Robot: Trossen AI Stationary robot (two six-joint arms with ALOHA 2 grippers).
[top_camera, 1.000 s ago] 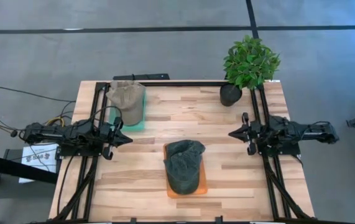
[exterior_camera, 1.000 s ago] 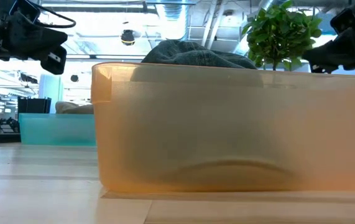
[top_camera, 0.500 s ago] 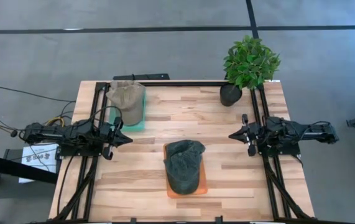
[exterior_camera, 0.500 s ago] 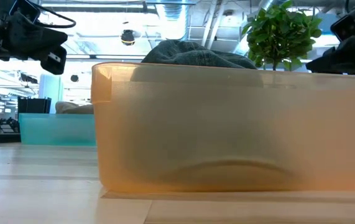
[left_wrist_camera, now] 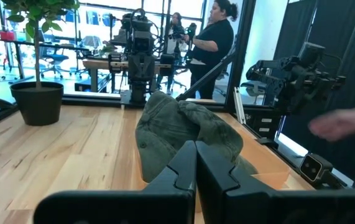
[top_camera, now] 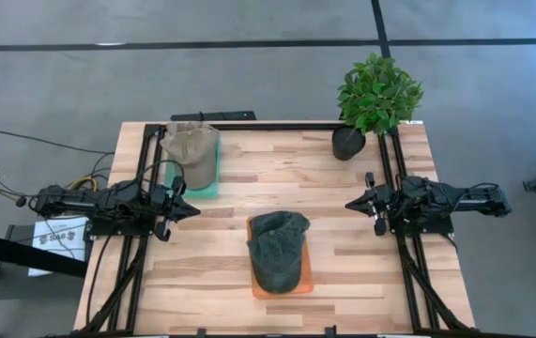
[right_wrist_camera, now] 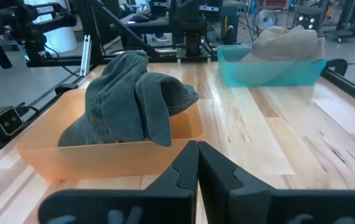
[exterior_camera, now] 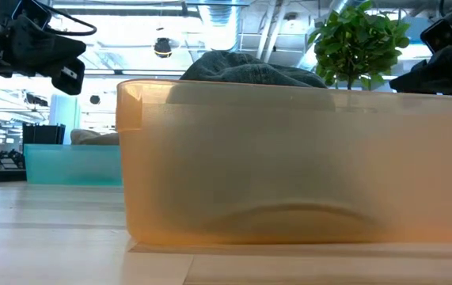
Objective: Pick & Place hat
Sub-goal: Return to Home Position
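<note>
A dark green cap [top_camera: 278, 249] lies in an orange bin [top_camera: 302, 279] at the table's near middle; it also shows in the left wrist view [left_wrist_camera: 183, 134] and the right wrist view [right_wrist_camera: 130, 99]. A tan cap [top_camera: 189, 145] sits on a teal bin [top_camera: 207, 185] at the far left, seen too in the right wrist view [right_wrist_camera: 286, 42]. My left gripper [top_camera: 192, 209] is shut and empty at the table's left side. My right gripper [top_camera: 351, 202] is shut and empty at the right side. Both are well clear of the caps.
A potted plant [top_camera: 373, 99] stands at the far right corner. Bare wood lies between the two bins and between each gripper and the orange bin. A person [left_wrist_camera: 214, 43] stands beyond the table, and a blurred hand [left_wrist_camera: 345, 121] shows in the left wrist view.
My right gripper has dipped slightly in the first half second, then stayed still. The caps and bins have not moved.
</note>
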